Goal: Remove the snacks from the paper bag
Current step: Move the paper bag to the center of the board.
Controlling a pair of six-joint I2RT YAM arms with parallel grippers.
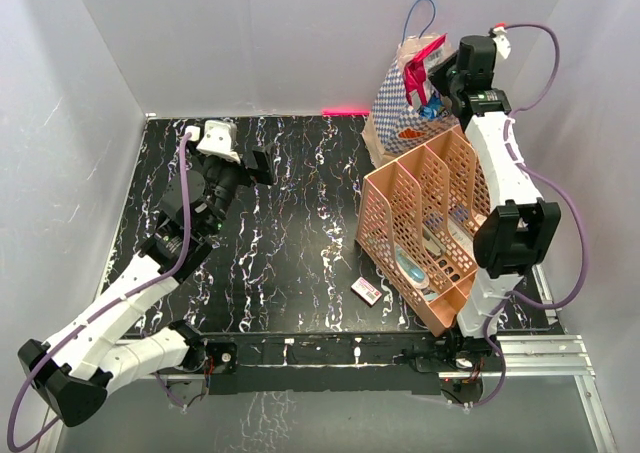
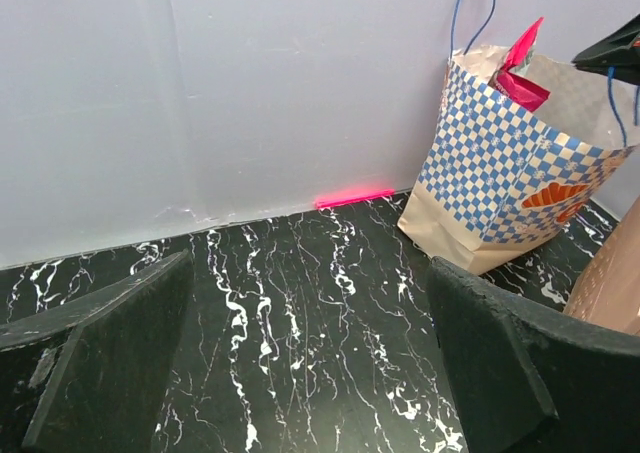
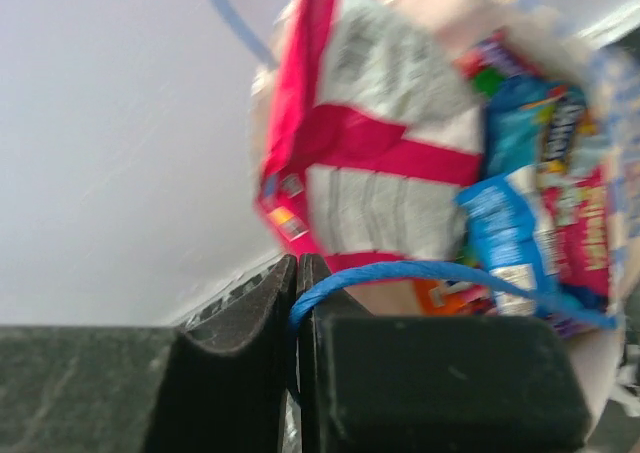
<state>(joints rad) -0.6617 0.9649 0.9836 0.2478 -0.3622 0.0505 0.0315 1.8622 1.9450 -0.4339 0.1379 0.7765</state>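
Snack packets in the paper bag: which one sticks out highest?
The pink-red packet; its top pokes above the paper bag rim, while the blue packet sits lower inside.

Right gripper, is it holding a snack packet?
No, the right gripper is shut on the blue cord handle of the paper bag.

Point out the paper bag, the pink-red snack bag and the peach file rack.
paper bag [image 2: 490,163], left wrist view, checkered side wall.
pink-red snack bag [image 3: 380,208], right wrist view, printed back panel.
peach file rack [image 1: 383,221], top external view, perforated side wall.
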